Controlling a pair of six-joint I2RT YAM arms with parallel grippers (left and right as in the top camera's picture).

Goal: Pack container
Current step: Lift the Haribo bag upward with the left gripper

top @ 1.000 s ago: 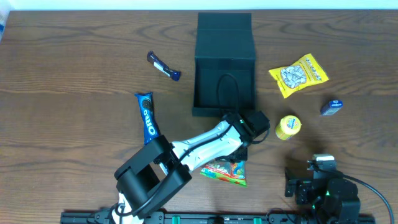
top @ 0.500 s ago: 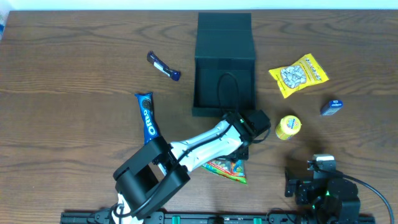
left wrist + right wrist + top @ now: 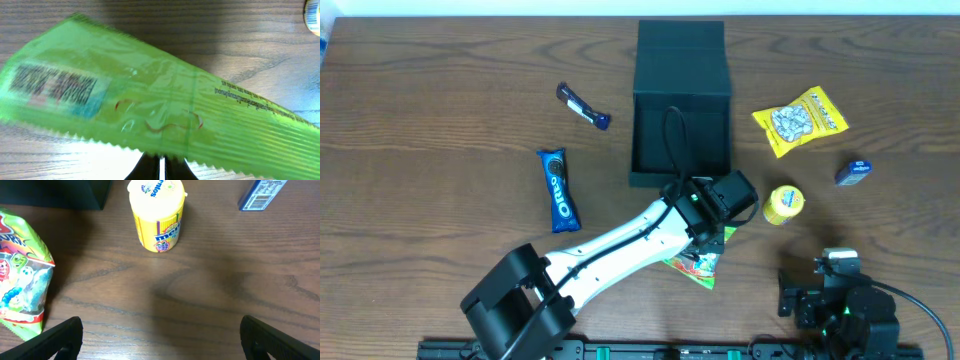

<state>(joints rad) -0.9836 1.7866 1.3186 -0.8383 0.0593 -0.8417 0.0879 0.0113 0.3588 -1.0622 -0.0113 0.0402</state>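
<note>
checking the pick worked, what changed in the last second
The left gripper closed on the green candy bag and tugged it up slightly toward the box, its arm stretching forward. The right gripper stayed open and parked; the box, cookie pack and yellow tub did not move.

Overhead: you get even, soft light on table (image 3: 440, 120); inside of container (image 3: 681, 65) near black, detail lost. Beyond container, white strip (image 3: 520, 8) blown out. Left wrist: green packet (image 3: 150, 110) fills your view, too close, print soft, glare streaks on film; dark shadow on wood behind it. Right wrist: your sharpest view; faint shadow patch on wood, yellow tub (image 3: 156, 215) lid bright.
</note>
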